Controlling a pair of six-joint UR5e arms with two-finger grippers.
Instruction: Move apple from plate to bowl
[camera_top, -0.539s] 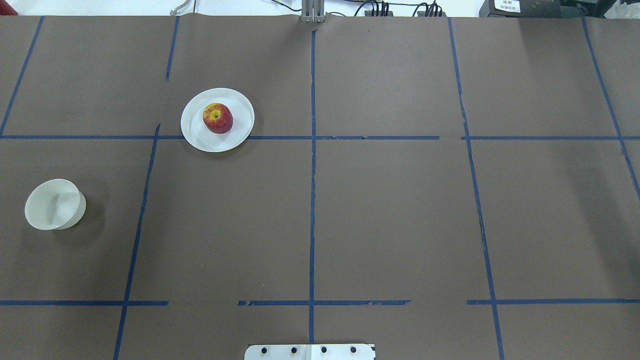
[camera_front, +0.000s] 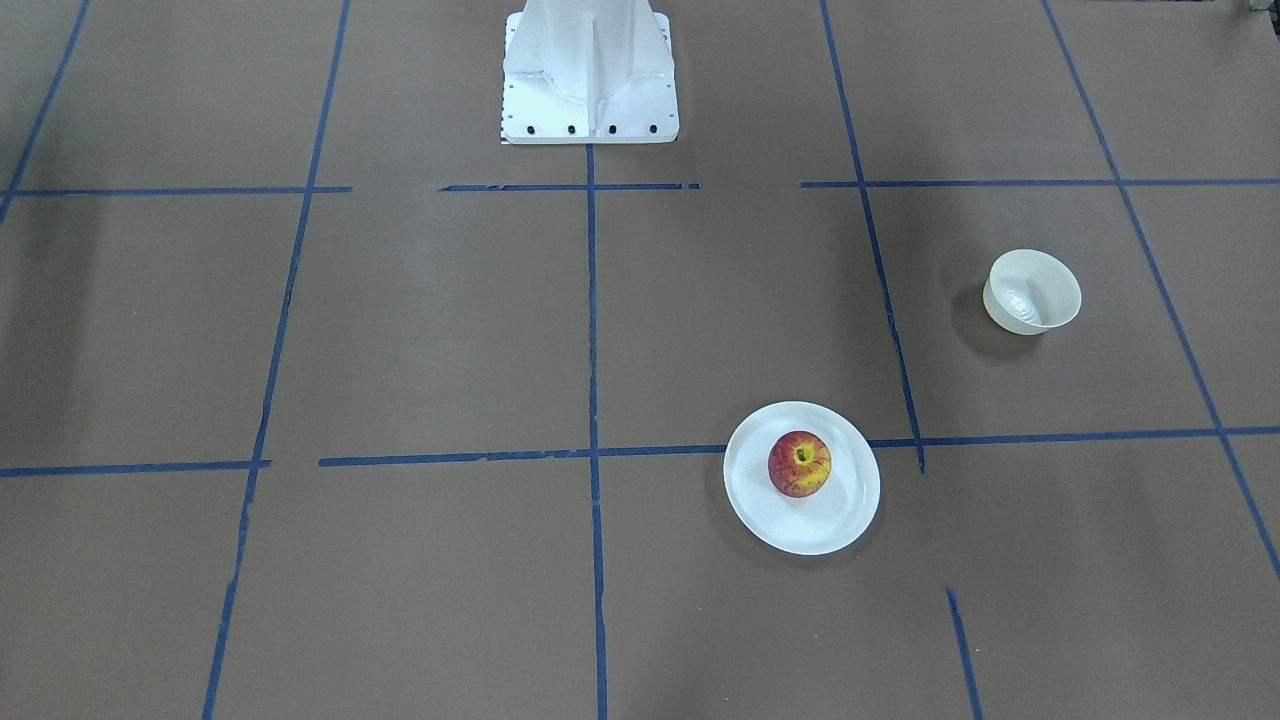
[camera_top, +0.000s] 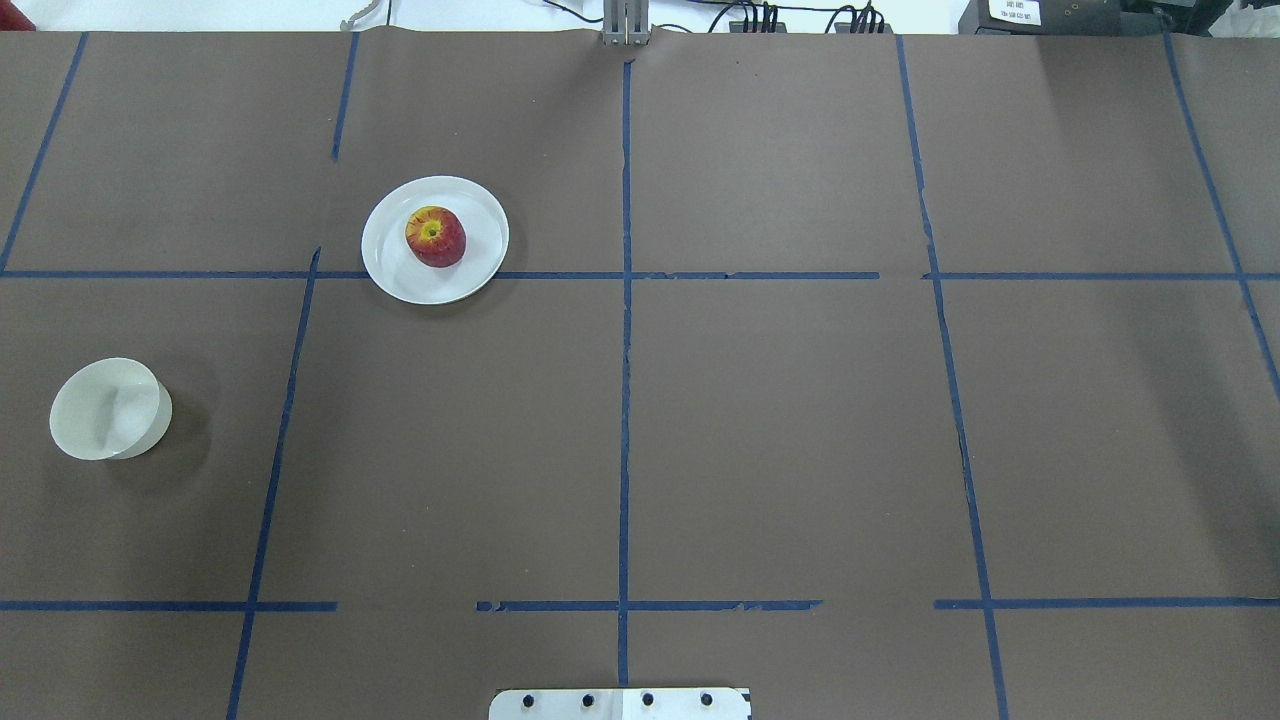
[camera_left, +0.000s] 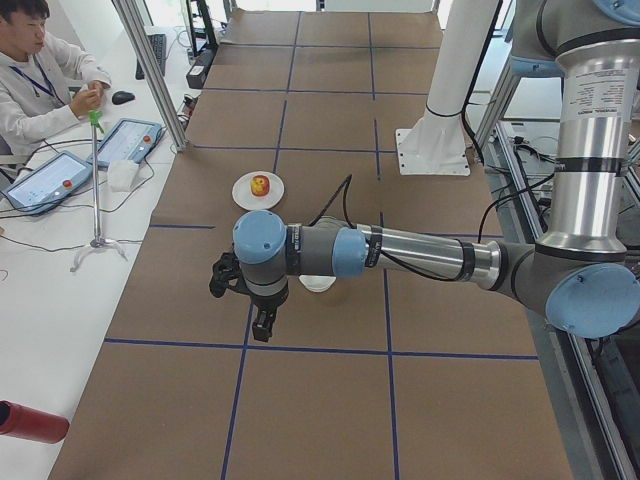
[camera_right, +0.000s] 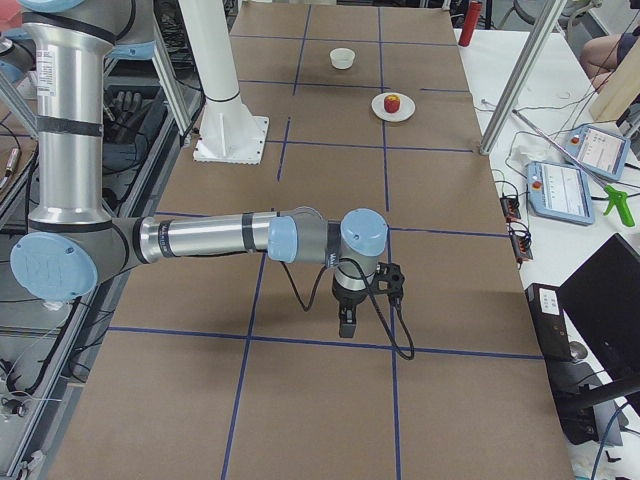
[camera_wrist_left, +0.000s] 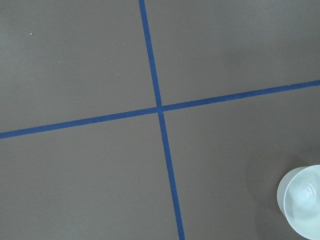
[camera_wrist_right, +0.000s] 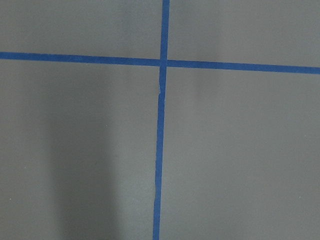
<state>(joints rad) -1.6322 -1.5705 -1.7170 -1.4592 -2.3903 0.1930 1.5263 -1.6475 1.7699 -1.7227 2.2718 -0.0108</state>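
Note:
The red and yellow apple (camera_top: 435, 236) sits on the white plate (camera_top: 482, 252) on the far left part of the table; both also show in the front view, the apple (camera_front: 800, 463) on the plate (camera_front: 825, 522). The cream-white bowl (camera_top: 105, 410) stands empty at the near left, apart from the plate, and shows in the left wrist view (camera_wrist_left: 302, 207). My left gripper (camera_left: 262, 325) hangs above the table near the bowl, which its arm partly hides. My right gripper (camera_right: 345, 325) hangs over bare table far from the dishes. I cannot tell whether either is open or shut.
Blue tape lines (camera_top: 625, 400) divide the brown table cover into squares. The robot's white base (camera_front: 588, 70) stands at the middle of the near edge. An operator (camera_left: 40, 70) sits at a side desk with tablets, and a stand (camera_left: 97, 190) is next to the table's far edge.

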